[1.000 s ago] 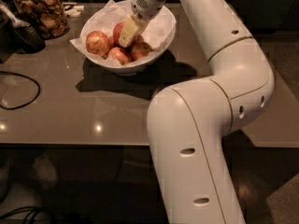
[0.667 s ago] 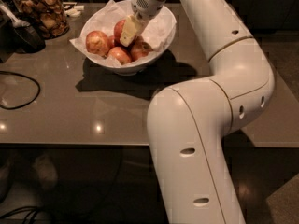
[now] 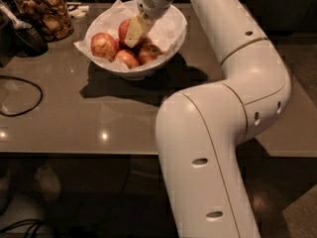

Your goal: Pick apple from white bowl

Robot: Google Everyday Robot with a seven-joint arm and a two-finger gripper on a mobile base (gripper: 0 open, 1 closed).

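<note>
Dim room, a glossy grey desk [image 3: 74, 118]; toward its 11 o'clock end sits the bowl [image 3: 136, 74], paper-lined and holding apples; the apple [image 3: 124, 29], darkest red, lies at 12 o'clock in the heap. The gripper [image 3: 135, 31] is down inside the bowl, against that apple's 3 o'clock side; the jaws are closed. For a clean grasp, I judge: centre on the apple; close across its widest part; lift straight up; keep off the paper and the paler apples [image 3: 103, 44] at 8 o'clock.
</note>
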